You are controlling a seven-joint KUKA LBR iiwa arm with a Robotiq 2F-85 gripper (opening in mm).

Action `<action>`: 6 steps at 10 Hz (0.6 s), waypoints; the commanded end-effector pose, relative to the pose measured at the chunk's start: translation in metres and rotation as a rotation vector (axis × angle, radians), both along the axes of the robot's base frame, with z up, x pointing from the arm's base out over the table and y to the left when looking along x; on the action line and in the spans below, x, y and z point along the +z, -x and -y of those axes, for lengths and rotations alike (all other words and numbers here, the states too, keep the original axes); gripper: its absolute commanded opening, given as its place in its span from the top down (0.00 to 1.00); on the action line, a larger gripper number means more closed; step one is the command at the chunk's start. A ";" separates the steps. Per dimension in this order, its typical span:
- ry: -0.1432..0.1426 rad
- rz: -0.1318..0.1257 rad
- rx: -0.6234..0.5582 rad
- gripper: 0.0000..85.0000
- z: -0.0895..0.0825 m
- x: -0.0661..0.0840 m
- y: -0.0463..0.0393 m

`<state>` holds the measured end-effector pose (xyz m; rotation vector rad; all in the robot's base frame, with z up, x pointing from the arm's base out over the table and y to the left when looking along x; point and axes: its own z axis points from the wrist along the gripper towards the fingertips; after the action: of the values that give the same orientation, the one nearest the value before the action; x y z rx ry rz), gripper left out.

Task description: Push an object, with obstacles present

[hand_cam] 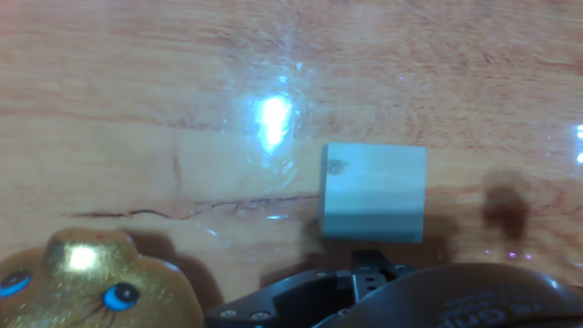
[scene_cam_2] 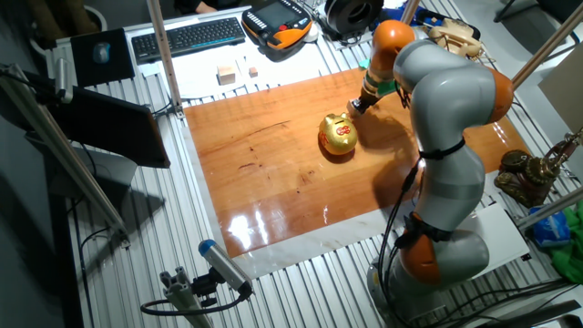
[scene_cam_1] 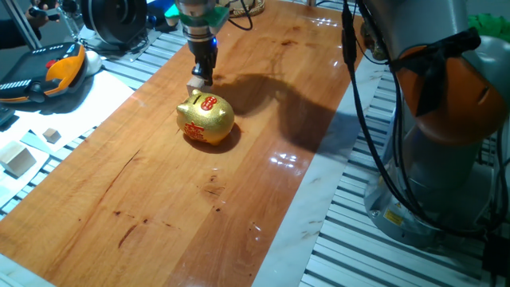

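Cube (hand_cam: pixel 373 190) beside piggy bank (scene_cam_1: pixel 205 118); gripper (scene_cam_1: pixel 203 74) at cube.

From my screen the cube (hand_cam: pixel 373 191) is plain pale beige, almost greyish up close. The pig (scene_cam_1: pixel 205 118) is shiny gold with red markings and blue eyes. Table (scene_cam_1: pixel 239 199) is warm orange-brown wood with dark scratches.

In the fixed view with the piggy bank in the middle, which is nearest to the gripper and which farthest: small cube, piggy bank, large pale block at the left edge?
1. Small cube, right at the gripper tips.
2. Golden piggy bank, just in front of them.
3. Large pale block, far left, off the wooden board.
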<state>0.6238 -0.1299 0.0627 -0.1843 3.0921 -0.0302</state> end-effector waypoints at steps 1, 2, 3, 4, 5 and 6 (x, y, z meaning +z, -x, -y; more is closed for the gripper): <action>-0.002 0.000 0.000 1.00 0.001 0.000 -0.0023; 0.000 -0.003 0.001 1.00 0.001 0.004 -0.0066; 0.003 -0.005 0.001 1.00 0.000 0.004 -0.0093; 0.000 -0.005 -0.002 1.00 -0.001 0.003 -0.0112; -0.002 -0.005 -0.002 1.00 -0.003 0.002 -0.0124; -0.002 -0.005 0.000 1.00 -0.002 0.002 -0.0112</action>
<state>0.6343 -0.1288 0.0653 -0.1864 3.0970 -0.0254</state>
